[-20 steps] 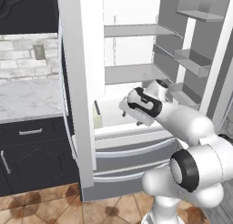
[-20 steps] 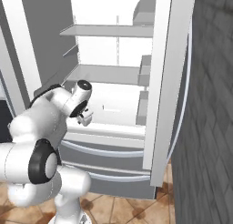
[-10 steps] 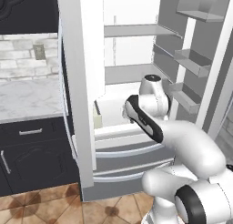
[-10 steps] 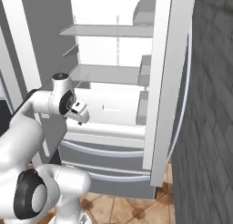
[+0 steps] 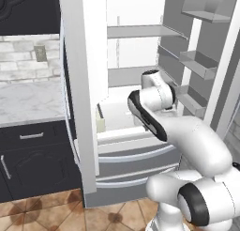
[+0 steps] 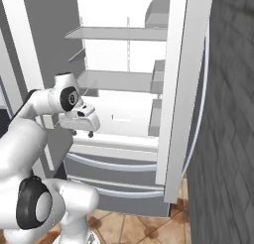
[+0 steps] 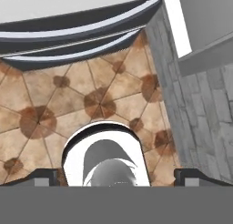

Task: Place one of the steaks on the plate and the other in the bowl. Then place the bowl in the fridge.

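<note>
The fridge (image 5: 136,32) stands with both doors open, its white shelves (image 6: 119,79) bare where I can see them. My arm is folded in front of its lower shelf. My gripper (image 6: 82,134) hangs just outside that shelf and points down at the floor. In the hand view the gripper (image 7: 117,175) is open wide, with nothing between its fingertips (image 7: 43,175), above the floor in front of the fridge. The steaks, the plate and the bowl are out of view.
A marble counter (image 5: 28,98) over dark cabinets (image 5: 33,155) lies left of the fridge. The right fridge door (image 5: 201,61), with its bins, stands open beside a grey brick wall (image 6: 228,114). Brown tiled floor (image 7: 91,104) spreads below.
The arm has drawn back from the fridge shelf and folded up. The hand has turned sideways while still pointing down. The jaws stay open.
</note>
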Available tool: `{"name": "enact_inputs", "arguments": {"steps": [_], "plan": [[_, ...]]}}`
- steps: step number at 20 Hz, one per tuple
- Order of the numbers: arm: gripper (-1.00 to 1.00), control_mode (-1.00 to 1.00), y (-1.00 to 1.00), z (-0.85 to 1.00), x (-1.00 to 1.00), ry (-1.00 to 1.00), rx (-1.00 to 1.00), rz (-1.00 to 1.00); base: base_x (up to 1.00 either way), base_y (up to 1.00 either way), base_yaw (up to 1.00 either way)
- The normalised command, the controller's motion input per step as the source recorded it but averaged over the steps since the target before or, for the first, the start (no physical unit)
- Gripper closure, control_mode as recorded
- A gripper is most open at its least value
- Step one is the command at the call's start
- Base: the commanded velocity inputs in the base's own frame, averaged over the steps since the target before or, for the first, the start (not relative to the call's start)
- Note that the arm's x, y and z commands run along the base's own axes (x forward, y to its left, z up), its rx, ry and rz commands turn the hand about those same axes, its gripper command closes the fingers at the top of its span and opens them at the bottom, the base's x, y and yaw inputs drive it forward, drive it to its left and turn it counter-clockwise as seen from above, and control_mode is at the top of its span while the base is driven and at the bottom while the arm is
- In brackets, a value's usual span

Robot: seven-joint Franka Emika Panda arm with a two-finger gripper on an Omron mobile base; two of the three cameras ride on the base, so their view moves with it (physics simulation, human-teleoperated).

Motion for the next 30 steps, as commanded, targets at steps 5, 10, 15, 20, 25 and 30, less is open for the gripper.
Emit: {"name": "enact_inputs", "arguments": {"steps": [5,10,15,20,25,30], "plan": [[-1.00,-1.00,-0.07,-0.14,-0.89,-0.29,0.07,0.11,0.00,0.00,0.00],[-1.00,-1.00,0.03,-0.01,-0.11,-0.23,0.00,0.11,0.00,0.00,0.00],[-1.00,-1.00,-0.07,-0.04,0.03,0.02,0.13,0.15,0.00,0.00,0.00],[-1.00,-1.00,0.00,0.00,-0.11,0.03,0.00,0.01,0.00,0.00,0.00],[-1.00,1.00,0.00,0.00,-0.42,0.00,0.00,0.00,-0.17,0.00,0.00],[-1.00,1.00,0.00,0.00,0.00,0.00,0.00,0.00,-0.99,0.22,0.00]]}}
